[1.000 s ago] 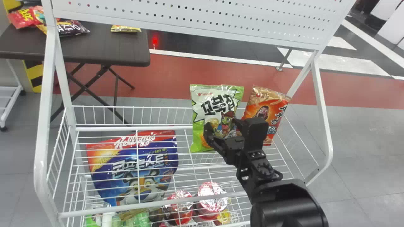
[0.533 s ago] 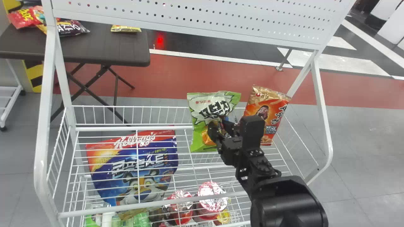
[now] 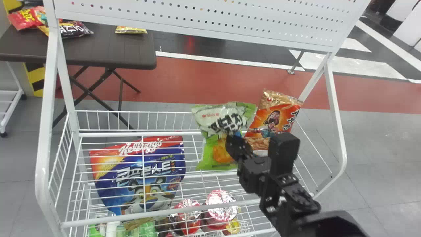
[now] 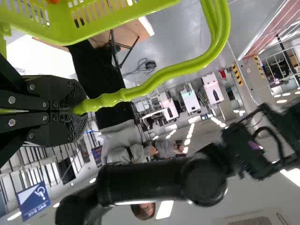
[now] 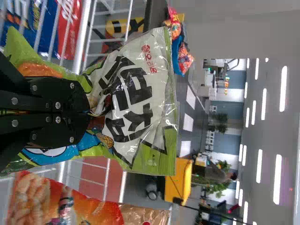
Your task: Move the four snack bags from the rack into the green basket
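In the head view my right gripper (image 3: 235, 144) is shut on the middle of the green snack bag (image 3: 227, 123), which is pinched and creased above the wire rack (image 3: 131, 134). The right wrist view has the gripper (image 5: 89, 112) closed on the bag (image 5: 136, 93), its top spreading past the fingers. An orange snack bag (image 3: 274, 118) stands at the rack's right, just beside the green one. My left gripper (image 4: 77, 110) is shut on the handle of the green basket (image 4: 108, 21), whose slotted wall shows in the left wrist view.
A blue and red cereal bag (image 3: 138, 174) leans in the rack's left part. Red-lidded cups (image 3: 221, 207) stand low at the front. White posts (image 3: 49, 98) and a perforated panel (image 3: 197, 16) frame the rack; a dark table (image 3: 108, 49) with packets stands behind.
The right gripper has closed on the green bag, crumpling it and lowering its top edge. Gripper and arm have then shifted rightward and toward the robot, uncovering more of the orange bag.
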`<state>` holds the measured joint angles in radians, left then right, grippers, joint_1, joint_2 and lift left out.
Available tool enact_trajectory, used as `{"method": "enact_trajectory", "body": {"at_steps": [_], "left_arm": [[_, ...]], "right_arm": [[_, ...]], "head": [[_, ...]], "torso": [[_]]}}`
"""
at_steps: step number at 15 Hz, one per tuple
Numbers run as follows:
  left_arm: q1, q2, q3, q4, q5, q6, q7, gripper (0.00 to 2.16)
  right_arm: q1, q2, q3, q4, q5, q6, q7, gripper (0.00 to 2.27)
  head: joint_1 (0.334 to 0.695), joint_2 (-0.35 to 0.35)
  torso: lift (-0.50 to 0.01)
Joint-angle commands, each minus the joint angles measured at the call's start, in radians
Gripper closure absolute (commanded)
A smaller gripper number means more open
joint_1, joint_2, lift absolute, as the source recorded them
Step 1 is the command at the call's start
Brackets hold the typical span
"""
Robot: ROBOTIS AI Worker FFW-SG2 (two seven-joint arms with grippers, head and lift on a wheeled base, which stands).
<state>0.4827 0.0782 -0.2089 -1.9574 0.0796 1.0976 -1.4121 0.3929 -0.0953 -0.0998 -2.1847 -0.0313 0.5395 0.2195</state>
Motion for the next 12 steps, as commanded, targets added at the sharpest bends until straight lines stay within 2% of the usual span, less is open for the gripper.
{"method": "enact_trajectory", "body": {"at_steps": [1, 3, 5, 7, 12], "left_arm": [[-0.001, 0.002, 0.003, 0.003, 0.009, -0.006, -0.001, 1.47], [-0.003, 0.000, 0.003, 0.005, 0.011, -0.006, -0.001, 1.47], [-0.004, 0.000, 0.003, 0.006, 0.012, -0.009, -0.001, 1.47], [-0.004, 0.000, 0.003, 0.006, 0.012, -0.009, -0.001, 1.47], [-0.007, -0.003, -0.003, 0.008, 0.012, -0.012, 0.005, 1.47]], "right_arm": [[0.147, 0.002, -0.031, -0.185, -0.062, 0.153, 0.021, 2.19], [0.235, 0.002, -0.063, -0.310, -0.093, 0.396, 0.101, 2.19], [0.308, 0.002, -0.087, -0.357, -0.121, 0.500, 0.133, 2.19], [0.337, 0.002, -0.098, -0.359, -0.110, 0.626, 0.189, 2.19], [0.434, -0.011, -0.092, -0.297, -0.121, 0.761, 0.248, 2.19]], "head": [[0.695, -0.350], [0.695, -0.350], [0.695, -0.350], [0.695, -0.350], [0.695, -0.350]], "torso": [[0.000], [0.000], [0.000], [0.000], [0.000]]}}
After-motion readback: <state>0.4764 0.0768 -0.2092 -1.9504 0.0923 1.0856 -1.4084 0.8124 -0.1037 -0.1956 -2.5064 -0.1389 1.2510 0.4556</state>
